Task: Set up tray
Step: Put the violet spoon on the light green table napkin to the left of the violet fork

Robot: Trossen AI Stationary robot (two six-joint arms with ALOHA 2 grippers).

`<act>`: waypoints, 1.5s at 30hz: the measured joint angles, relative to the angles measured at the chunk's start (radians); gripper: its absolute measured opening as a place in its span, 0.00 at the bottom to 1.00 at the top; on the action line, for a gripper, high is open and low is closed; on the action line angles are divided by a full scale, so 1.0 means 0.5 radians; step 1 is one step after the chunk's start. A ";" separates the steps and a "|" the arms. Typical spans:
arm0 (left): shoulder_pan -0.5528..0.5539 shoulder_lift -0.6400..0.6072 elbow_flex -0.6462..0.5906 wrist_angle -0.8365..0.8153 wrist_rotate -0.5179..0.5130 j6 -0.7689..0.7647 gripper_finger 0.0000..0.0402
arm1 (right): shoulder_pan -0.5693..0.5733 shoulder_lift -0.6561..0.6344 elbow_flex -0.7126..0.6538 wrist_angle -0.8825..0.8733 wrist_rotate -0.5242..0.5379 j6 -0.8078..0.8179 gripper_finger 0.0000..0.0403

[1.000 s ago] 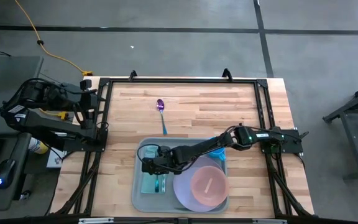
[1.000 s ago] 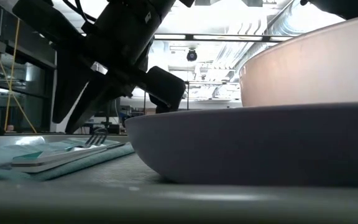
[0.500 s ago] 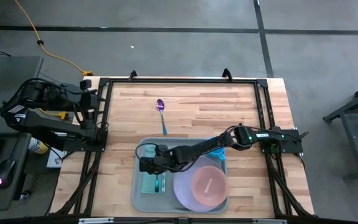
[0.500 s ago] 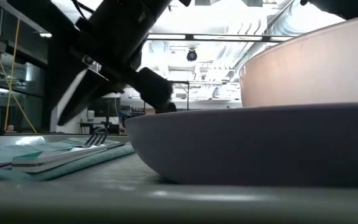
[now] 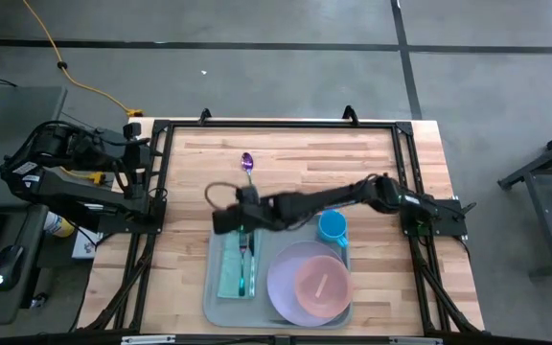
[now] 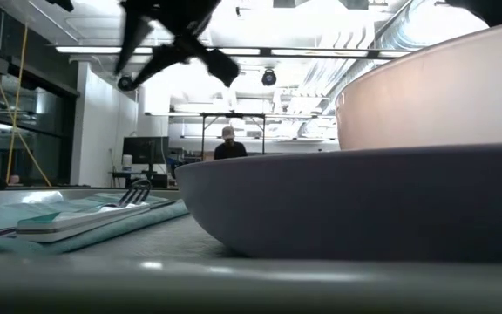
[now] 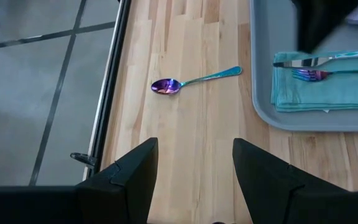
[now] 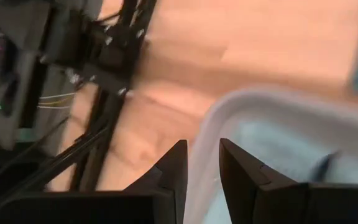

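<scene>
The pale grey-blue tray sits at the table's near middle. A teal folded cloth lies in its left part, with a fork and a knife resting flat on it. A lavender plate carrying a pink bowl fills the tray's right part. My right gripper hovers above the tray's far-left corner, fingers a little apart and holding nothing. My left gripper waits open at the table's left edge.
An iridescent spoon with a teal handle lies on the bare wood beyond the tray's far rim, partly under my right arm in the high view. A blue cup stands in the tray's far-right corner. A black frame borders the table.
My right gripper has risen from just above the cloth in the tray and moved toward the table's far edge, ending over the tray's far-left corner. The fork, knife and cloth have stayed where they were.
</scene>
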 joint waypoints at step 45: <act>0.200 0.819 0.000 0.754 -0.359 -0.645 0.59 | -0.887 -1.324 0.000 -1.587 0.400 -1.765 0.17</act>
